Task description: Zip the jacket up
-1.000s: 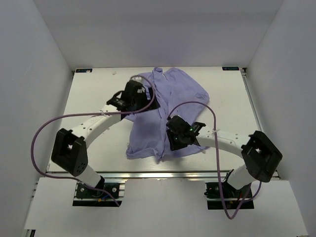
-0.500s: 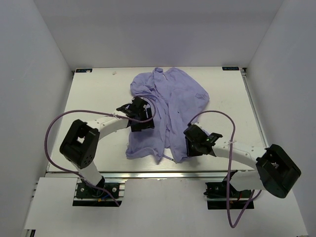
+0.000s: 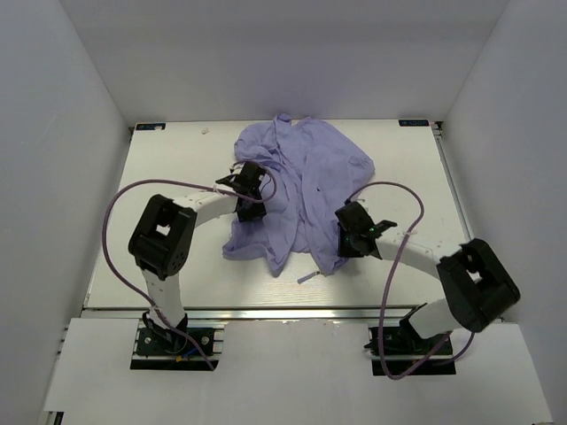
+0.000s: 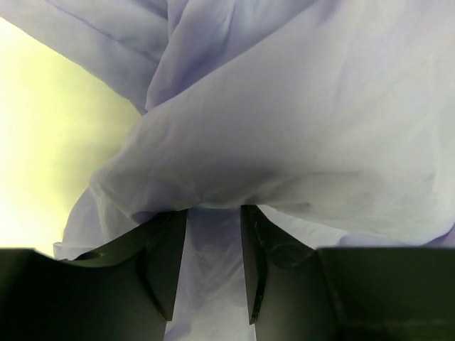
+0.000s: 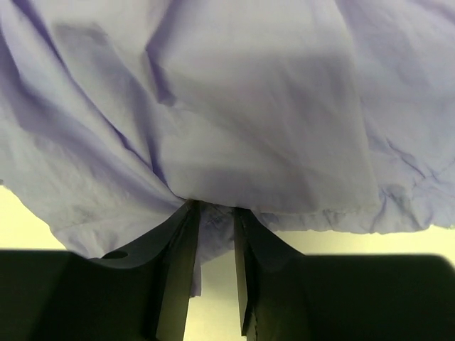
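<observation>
The lavender jacket (image 3: pixel 310 173) lies crumpled on the table's middle and back. My left gripper (image 3: pixel 251 183) is at its left edge. In the left wrist view the jacket (image 4: pixel 284 106) drapes over the fingertips of that gripper (image 4: pixel 213 209), and fabric fills the narrowed gap between the fingers (image 4: pixel 167 249). Whether they pinch it does not show. My right gripper (image 3: pixel 345 239) is at the lower right hem. The right wrist view shows this gripper (image 5: pixel 213 207) partly closed around a bunched piece of the jacket (image 5: pixel 249 106), with creases running out from the fingers. No zipper shows.
The white table (image 3: pixel 159 177) is boxed in by white walls on the left, right and back. Purple cables (image 3: pixel 111 230) loop from both arms. A thin lavender strip (image 3: pixel 307 277) sticks out below the hem onto bare table near the front.
The left gripper has moved onto the jacket's left edge and its jaws have narrowed round the fabric. The right arm has swung and dragged the lower hem, which is now more bunched.
</observation>
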Robot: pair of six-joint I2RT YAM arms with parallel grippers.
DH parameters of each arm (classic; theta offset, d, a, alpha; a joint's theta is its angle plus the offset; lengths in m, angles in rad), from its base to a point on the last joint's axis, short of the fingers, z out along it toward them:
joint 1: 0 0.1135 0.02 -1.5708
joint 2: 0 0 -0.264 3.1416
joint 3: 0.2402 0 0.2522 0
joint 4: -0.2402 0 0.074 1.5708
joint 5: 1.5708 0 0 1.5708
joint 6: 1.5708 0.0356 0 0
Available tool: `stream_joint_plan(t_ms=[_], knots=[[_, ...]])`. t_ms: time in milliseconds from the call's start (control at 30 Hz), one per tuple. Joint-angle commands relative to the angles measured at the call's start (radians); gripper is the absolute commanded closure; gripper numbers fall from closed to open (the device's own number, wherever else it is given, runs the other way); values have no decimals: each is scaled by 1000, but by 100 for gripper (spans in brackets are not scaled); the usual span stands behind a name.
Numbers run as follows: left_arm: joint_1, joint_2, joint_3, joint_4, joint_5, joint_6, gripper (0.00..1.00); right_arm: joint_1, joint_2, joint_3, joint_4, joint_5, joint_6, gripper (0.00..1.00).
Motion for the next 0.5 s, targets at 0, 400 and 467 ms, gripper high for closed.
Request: stream_joint_plan(t_ms=[0,400,467], knots=[[27,121,57,10,-21,28,53,-23,140,20,40,-20,-59,68],[100,143,295,-95,-9,83,25,-83,143,181,-9,-67,-186,65],[100,74,291,-103,31,103,7,-83,61,175,-32,-113,-231,58]])
